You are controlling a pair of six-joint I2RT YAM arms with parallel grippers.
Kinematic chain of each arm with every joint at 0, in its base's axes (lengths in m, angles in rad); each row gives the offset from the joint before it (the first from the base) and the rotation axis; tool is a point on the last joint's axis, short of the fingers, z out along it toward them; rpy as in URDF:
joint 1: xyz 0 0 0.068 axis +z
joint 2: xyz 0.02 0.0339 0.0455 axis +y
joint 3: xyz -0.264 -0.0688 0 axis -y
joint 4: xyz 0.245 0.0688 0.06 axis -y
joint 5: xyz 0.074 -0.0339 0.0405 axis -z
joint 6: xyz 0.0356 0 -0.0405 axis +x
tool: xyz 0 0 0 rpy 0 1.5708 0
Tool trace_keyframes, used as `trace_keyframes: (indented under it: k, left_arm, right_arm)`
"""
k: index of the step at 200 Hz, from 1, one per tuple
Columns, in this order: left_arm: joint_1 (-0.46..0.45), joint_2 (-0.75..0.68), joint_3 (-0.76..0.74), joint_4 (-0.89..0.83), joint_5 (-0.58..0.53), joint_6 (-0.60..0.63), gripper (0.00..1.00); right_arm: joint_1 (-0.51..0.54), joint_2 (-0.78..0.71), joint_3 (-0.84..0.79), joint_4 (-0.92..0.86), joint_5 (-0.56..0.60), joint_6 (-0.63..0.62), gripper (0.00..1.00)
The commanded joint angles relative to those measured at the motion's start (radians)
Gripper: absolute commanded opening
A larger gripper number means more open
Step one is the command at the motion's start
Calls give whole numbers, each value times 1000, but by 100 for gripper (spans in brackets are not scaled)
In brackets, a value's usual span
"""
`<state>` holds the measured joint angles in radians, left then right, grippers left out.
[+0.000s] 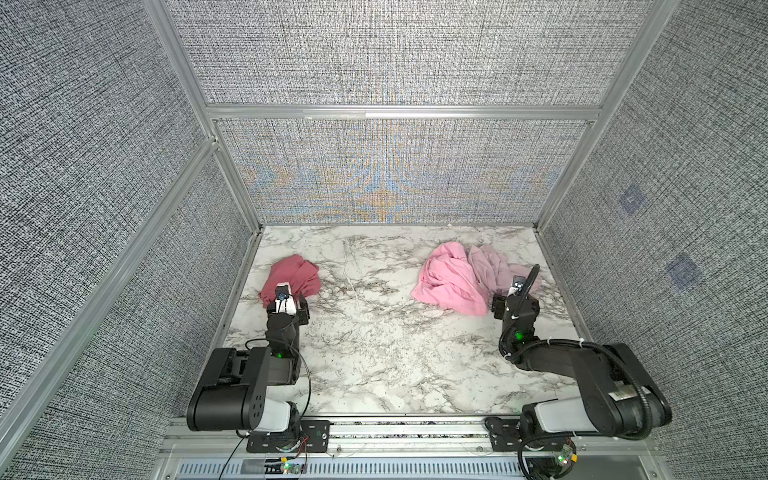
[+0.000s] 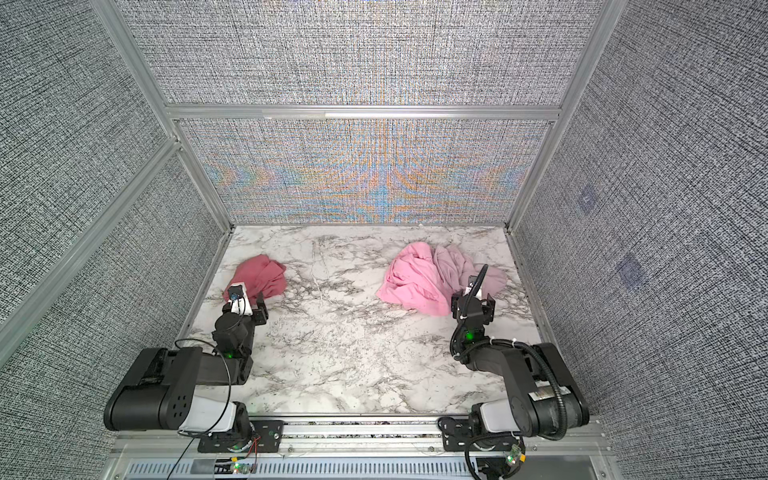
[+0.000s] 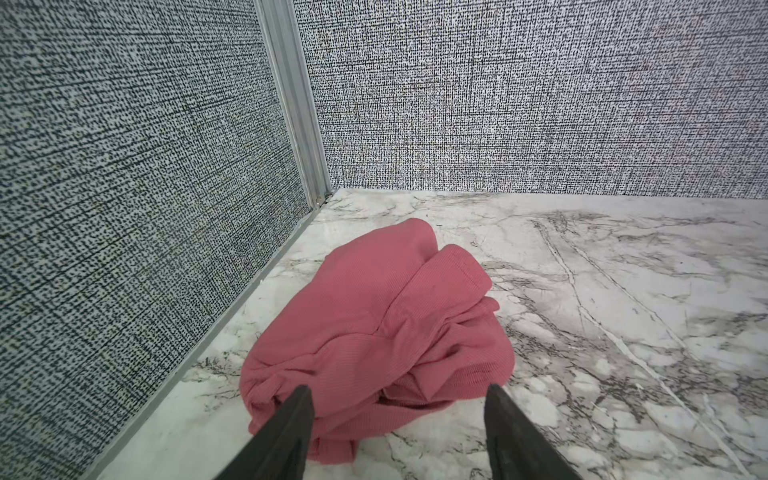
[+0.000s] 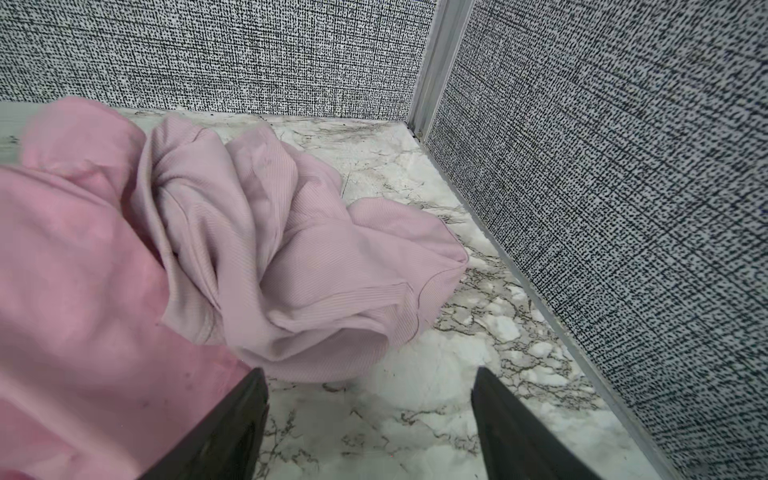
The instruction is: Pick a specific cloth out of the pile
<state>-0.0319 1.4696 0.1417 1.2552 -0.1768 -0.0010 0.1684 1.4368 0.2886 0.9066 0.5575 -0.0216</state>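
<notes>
We see the cloth [image 1: 296,277] alone by the left wall [image 3: 124,208], well apart from the pile [image 1: 451,276], its near edge hidden behind the part-open left gripper [image 3: 397,390]. The right gripper [image 4: 368,374] gapes empty beside the pile; its jaws are hard to make out in both top views.

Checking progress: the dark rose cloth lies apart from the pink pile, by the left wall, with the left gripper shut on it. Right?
No: the left gripper is open, jaws spread at the near edge of the cloth, as the left wrist view shows. The rest holds.
</notes>
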Motion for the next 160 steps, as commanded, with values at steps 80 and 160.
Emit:
trace_keyframes:
  k: [80,160]
  left_arm:
    - [0,70,6,148,10,7,68]
    - [1,70,20,119,57,26,70]
  right_arm:
    - [-87,61,-51,254,-124,35,80]
    - [-129,116,6,184,-198,63,83]
